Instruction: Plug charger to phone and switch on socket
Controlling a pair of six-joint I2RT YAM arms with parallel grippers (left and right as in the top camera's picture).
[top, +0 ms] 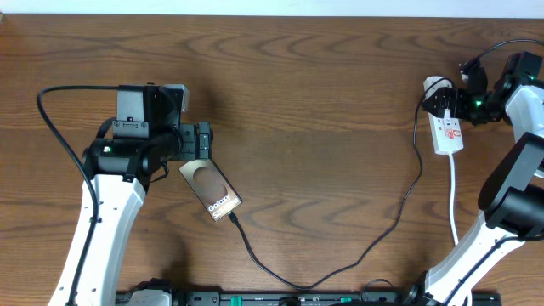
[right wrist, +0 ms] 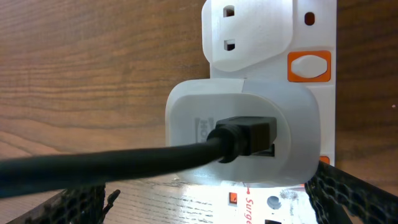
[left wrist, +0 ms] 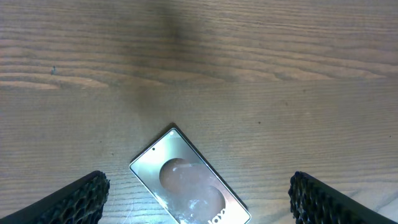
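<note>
The phone [top: 212, 190] lies flat at an angle, "Galaxy" lettering towards the near right. It also shows in the left wrist view [left wrist: 186, 180]. The thin black charger [top: 374, 242] meets the phone's near short end, loops along the front and rises to a white adapter [right wrist: 242, 134] in the socket [top: 448, 134]. My left gripper [top: 205, 142] [left wrist: 199, 190] is open and empty, well above the phone's far end. My right gripper [top: 464, 104] [right wrist: 211, 202] is open and empty, its fingers on either side of the socket [right wrist: 273, 205], near an orange switch [right wrist: 309, 66].
The socket's white cord [top: 454, 200] runs towards the front edge at the right. Thick black arm cables [top: 59, 136] loop at the left. The table top is brown wood [top: 314, 102].
</note>
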